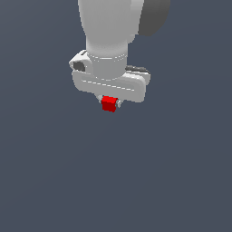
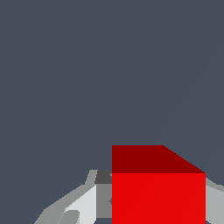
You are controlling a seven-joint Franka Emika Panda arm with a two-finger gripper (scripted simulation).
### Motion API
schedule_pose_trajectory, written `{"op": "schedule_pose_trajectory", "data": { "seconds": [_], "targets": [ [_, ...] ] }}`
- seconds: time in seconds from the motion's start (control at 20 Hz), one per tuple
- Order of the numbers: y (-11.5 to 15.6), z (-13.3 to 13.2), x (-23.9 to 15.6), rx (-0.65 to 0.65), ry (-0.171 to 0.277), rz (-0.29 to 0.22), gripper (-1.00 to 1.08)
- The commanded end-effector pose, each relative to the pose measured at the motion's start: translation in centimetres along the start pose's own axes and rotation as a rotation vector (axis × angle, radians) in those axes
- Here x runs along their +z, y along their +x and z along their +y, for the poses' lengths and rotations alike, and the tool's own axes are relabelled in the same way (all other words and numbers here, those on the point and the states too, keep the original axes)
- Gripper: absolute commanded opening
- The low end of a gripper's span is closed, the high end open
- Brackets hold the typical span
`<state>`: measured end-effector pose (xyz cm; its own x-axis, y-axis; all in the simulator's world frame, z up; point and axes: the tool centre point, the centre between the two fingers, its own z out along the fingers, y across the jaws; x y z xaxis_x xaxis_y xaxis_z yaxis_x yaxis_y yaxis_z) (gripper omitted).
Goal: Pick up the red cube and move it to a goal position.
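The white arm [image 1: 113, 31] is filling the top centre of the exterior view, hanging over plain dark grey ground. Below it the claw [image 1: 108, 103] is clenching the red cube [image 1: 108, 103], just above the frame's middle. In the wrist view the cube [image 2: 157, 197] is sitting between the grey fingers [image 2: 83, 205]. No goal marker is showing. The hold looks shallow, so a quick swing could be letting the cube slip out

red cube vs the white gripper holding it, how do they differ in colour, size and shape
Colour: the small bright-red cube is saturated red; the white robot gripper is pale grey-white.
Size: the cube is far narrower than the gripper's body.
Shape: the cube is flat-faced; the gripper is rounded.
Shared: both are plain and unmarked.
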<state>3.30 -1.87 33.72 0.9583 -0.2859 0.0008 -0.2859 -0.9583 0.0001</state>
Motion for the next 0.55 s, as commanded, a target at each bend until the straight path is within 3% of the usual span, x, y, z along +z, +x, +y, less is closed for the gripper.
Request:
{"op": "schedule_pose_trajectory", "data": {
  "seconds": [0.0, 0.5],
  "targets": [
    [0.5, 0.0, -1.0, 0.000, 0.000, 0.000, -1.00],
    [1.3, 0.1, -2.4, 0.000, 0.000, 0.000, -1.00]
  ]
}}
